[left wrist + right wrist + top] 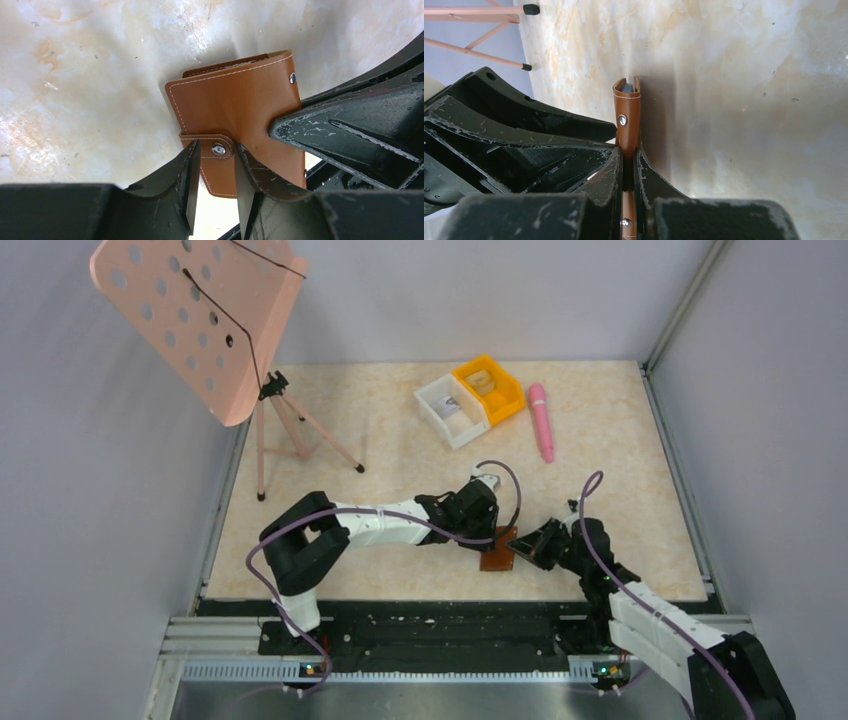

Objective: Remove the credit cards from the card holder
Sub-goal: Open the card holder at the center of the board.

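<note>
The card holder (497, 558), a brown leather wallet, is folded shut and held flat near the table's front edge. My right gripper (628, 152) is shut on its right edge. In the left wrist view its face (235, 105) fills the middle, and my left gripper (217, 150) stands part open, one finger on each side of the snap on the clasp tab (218, 148). From above, the left gripper (492, 538) and right gripper (527, 545) meet at the wallet. A pale grey sliver (627, 86) shows between the covers. The credit cards are otherwise hidden.
A white bin (450, 410) and an orange bin (490, 388) stand at the back, with a pink pen-like object (541, 420) to their right. A pink perforated stand (200, 320) on a tripod (300, 440) occupies the back left. The table's front rail (450, 600) lies just in front of the wallet.
</note>
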